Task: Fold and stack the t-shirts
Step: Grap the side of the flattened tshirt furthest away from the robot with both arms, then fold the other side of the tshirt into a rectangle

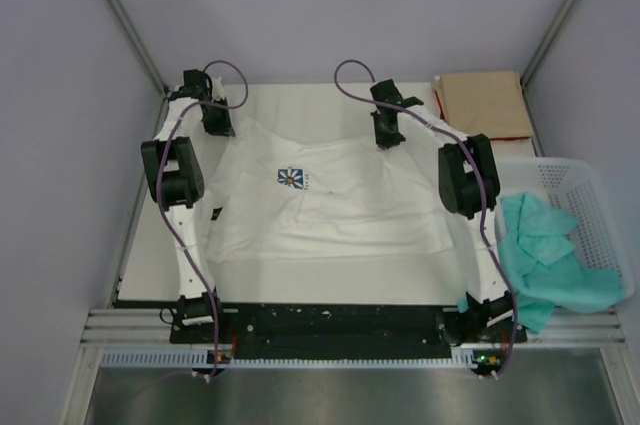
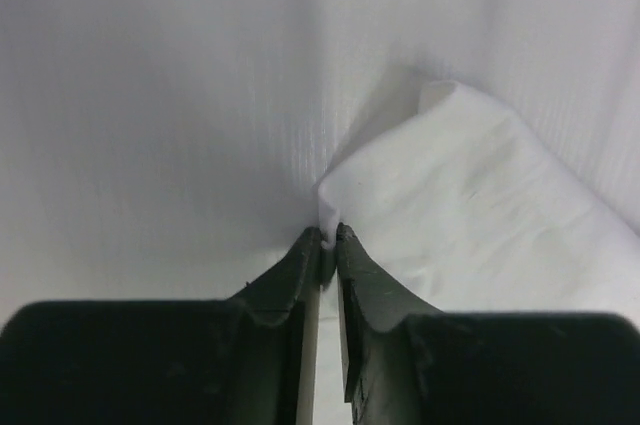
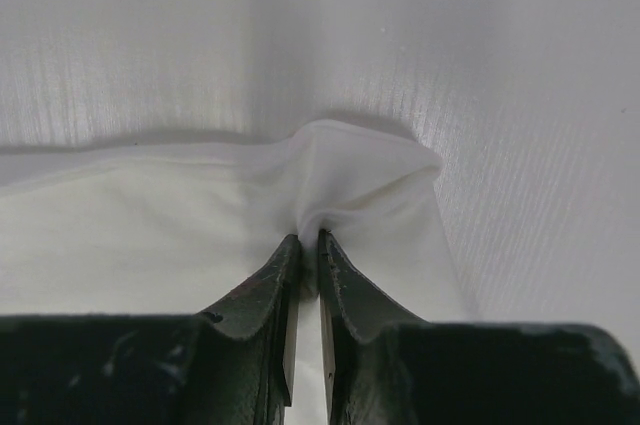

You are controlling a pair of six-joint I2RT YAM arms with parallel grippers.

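Note:
A white t-shirt with a blue daisy print lies spread on the table. My left gripper is at its far left corner and is shut on a pinch of the white cloth. At the far right edge my right gripper is shut on a bunched fold of the same shirt. A tan t-shirt lies folded flat at the far right corner of the table.
A white mesh basket stands off the table's right side with teal cloth hanging out of it. Grey walls with metal rails close in the far side and both flanks. The arm bases sit at the near edge.

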